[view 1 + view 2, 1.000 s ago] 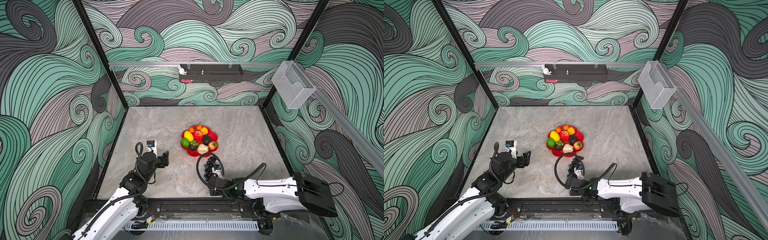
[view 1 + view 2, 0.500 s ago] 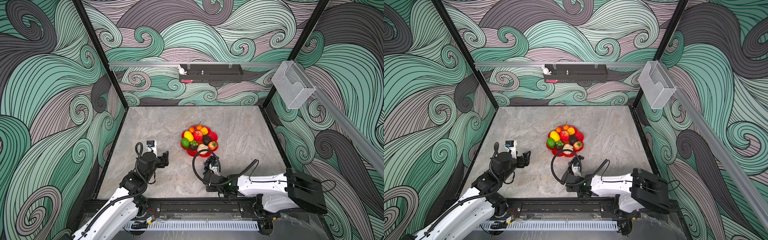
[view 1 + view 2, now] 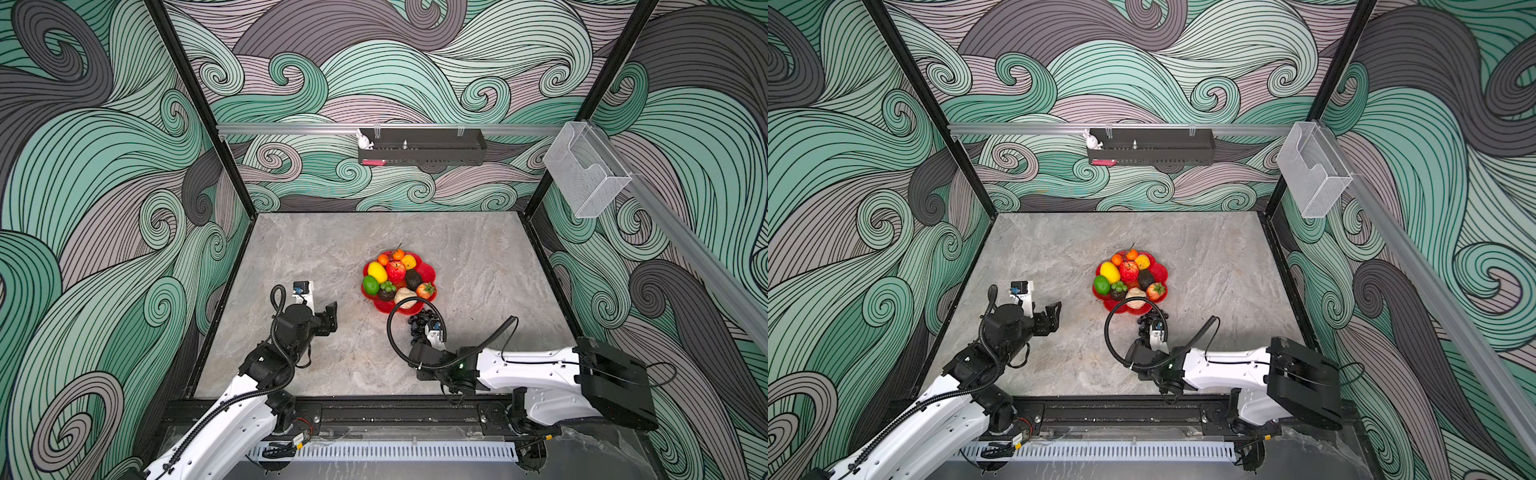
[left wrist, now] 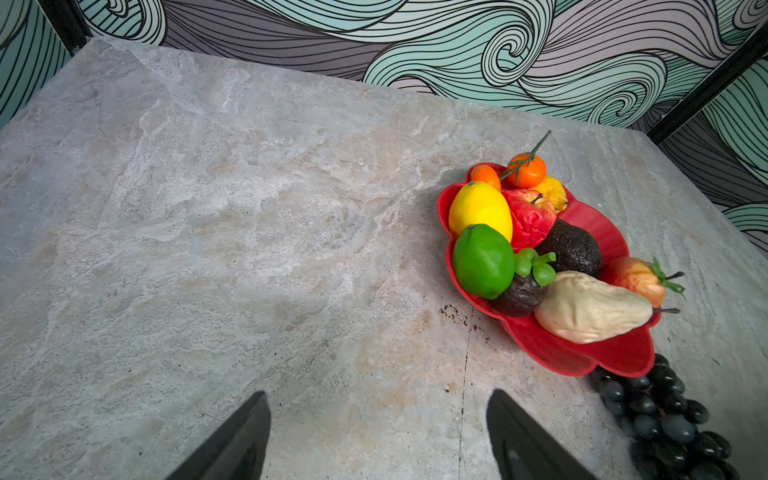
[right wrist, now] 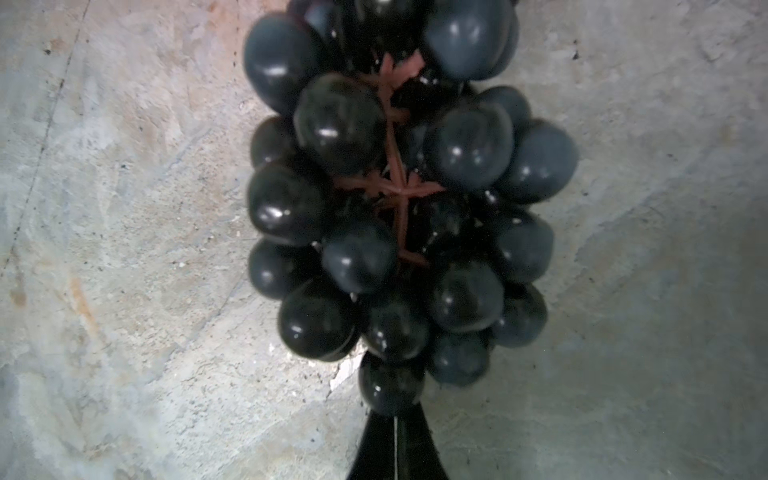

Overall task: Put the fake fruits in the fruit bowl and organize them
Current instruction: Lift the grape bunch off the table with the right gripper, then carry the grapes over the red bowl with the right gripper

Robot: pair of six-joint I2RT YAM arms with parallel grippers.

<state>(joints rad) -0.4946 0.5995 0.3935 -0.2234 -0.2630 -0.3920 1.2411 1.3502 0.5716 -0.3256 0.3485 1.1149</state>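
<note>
My right end effector (image 5: 395, 424) has shut at the near tip of the grape bunch (image 5: 399, 208), its long axis running far toward the fruit bowl (image 4: 602, 353); hold uncertain

Reaching in from the near-left corner of the table (image 3: 478, 249) with left arm (image 3: 249, 399): elbow folded, wrist raised off the surface, aimed toward the far-right corner. Left gripper (image 4: 378, 395) spread wide, nothing between the fingers (image 4: 232, 440), hovering inboard of the left edge. Stretching right arm (image 3: 523, 370) low along the near edge, forearm running leftward from the near-right corner, wrist turned toward the far edge around mid-table. Right gripper (image 5: 395, 432) pinched fully together, just a hairline seam between the tips, angled down close to the surface.
</note>
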